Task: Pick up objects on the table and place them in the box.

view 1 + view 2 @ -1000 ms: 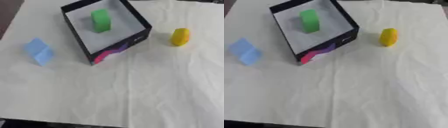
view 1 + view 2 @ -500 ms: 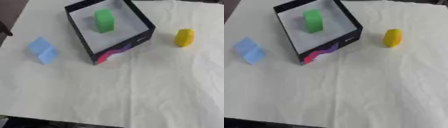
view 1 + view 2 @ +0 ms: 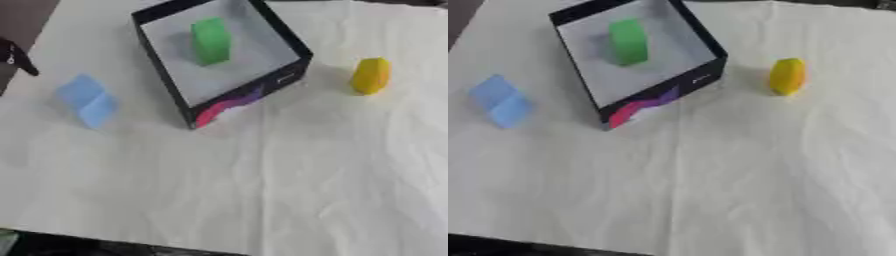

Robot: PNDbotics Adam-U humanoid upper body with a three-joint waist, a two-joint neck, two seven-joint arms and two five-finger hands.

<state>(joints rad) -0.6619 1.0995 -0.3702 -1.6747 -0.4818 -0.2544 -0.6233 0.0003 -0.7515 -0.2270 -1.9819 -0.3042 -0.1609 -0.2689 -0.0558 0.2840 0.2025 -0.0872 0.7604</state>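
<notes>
Nothing among the objects shifted against each other since a second ago; only whole view slid a little, box and blocks sitting slightly lower and further right in the picture, so camera tilt rather than any move on the table

Box (image 3: 241,97) at far centre-left, turned askew, black walls, pale floor, pink and purple streak on the near wall toward its near corner. Green block (image 3: 211,40) inside, upright on the floor, toward the far side, apart from the walls as far as can be made out

Blue block (image 3: 87,100) outside, left of the box, near it but not touching, lying on the cloth; looks like two light-blue faces meeting at an edge, exact shape unclear. Yellow block (image 3: 787,76) outside, right of the box, near the box's right corner yet clear of it, standing upright with a small shadow on its left

White cloth (image 3: 289,180) over the table, wrinkled, most creases running through the near and right parts. Dark strip along the near edge, darker floor beyond the far-left corner, with the thin black tip of the left hand at the left edge

Only the tip of the left hand in view, right hand in neither view; left holding nothing, but cannot tell whether its fingers are wide or narrow, and cannot tell the state of the right fingers, wide, narrow or holding
</notes>
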